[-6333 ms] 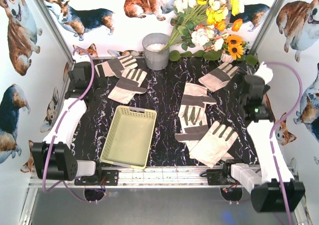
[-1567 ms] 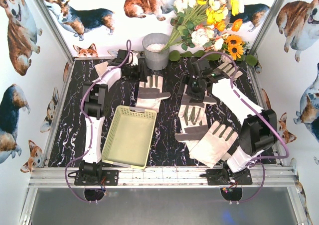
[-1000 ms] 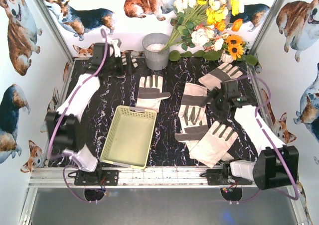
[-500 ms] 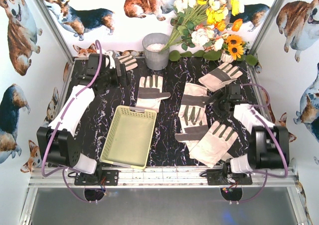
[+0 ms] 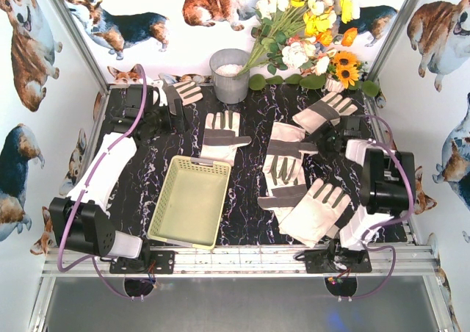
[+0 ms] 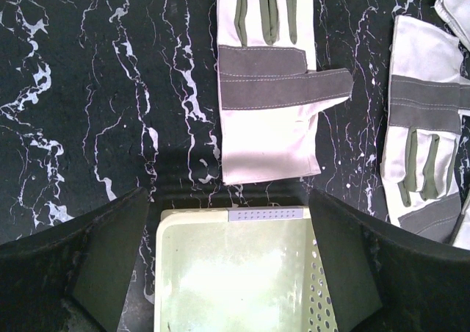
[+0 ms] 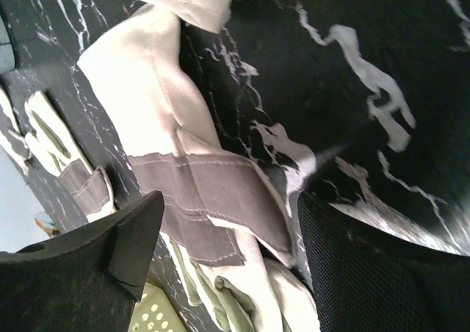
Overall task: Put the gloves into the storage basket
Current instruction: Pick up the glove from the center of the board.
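Top external view: storage basket sits by the near-left corner; gloves lie along the far edge and right side; left gripper and right gripper gape wide, holding nothing.

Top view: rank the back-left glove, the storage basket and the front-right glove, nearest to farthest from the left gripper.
From the left gripper:
1. back-left glove, just beside it at the rear.
2. storage basket, toward the front edge.
3. front-right glove, far across the table.
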Controlling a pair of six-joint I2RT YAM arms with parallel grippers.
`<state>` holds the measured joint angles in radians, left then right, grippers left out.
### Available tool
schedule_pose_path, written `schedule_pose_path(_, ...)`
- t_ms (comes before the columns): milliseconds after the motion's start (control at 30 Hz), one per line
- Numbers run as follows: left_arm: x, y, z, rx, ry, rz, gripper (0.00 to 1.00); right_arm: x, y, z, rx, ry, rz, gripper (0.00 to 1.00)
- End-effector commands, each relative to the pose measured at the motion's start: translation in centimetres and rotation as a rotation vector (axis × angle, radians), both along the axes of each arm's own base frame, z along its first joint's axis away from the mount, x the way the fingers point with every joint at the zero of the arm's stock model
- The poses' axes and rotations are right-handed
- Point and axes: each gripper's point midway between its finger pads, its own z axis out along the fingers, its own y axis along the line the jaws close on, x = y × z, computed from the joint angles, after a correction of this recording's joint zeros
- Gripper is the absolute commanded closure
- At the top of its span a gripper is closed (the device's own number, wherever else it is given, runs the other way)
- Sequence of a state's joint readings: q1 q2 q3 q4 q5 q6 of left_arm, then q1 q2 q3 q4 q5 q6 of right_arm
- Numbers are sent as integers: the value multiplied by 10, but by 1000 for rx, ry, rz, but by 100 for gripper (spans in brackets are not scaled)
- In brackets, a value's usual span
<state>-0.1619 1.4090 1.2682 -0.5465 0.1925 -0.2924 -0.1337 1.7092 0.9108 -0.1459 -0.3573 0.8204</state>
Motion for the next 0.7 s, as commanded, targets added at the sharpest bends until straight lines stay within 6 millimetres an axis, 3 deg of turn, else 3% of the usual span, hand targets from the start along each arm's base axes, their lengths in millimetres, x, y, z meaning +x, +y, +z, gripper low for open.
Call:
schedule_pose_path(0,-1,4,5,0,-11,19,15,30,5,13,27,-94,63,29)
schedule_pose_path(167,0,7,8,7,-17,40,15,37,13,14,71,-103,107,61)
schedule_pose_path(367,-2,8,14,9,-33,44,16,24,21,44,96,-99,152,100)
schedule_pose_path(533,6,4,38,6,-117,30,18,-2,22,81,81,-91,139,100)
schedule_pose_path(667,13,-11,61,13,-185,-13,20,-18,26,111,111,-110,73,100)
